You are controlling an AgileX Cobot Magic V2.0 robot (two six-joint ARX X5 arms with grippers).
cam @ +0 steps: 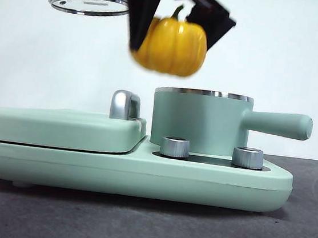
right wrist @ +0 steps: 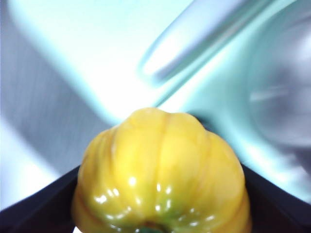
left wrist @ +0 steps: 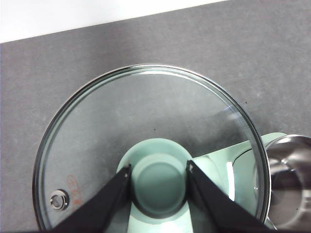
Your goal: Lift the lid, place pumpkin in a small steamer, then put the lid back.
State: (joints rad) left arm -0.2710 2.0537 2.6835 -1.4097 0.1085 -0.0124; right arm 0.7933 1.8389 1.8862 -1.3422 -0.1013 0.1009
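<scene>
Lid (cam: 89, 2) hangs high on the left, its knob (left wrist: 159, 184) pinched by the left end effector (left wrist: 159, 170); we judge the glass fragile. Right of it, the right end effector (cam: 175, 26) clamps the glossy, likely slippery pumpkin (cam: 172, 44) by its flanks above the open steamer (cam: 200, 122). Grey bench (cam: 135, 225), white wall.

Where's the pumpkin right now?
The pumpkin hangs in the right claw, in mid-air just above the small steamer, slightly toward its lid-side edge.
</scene>
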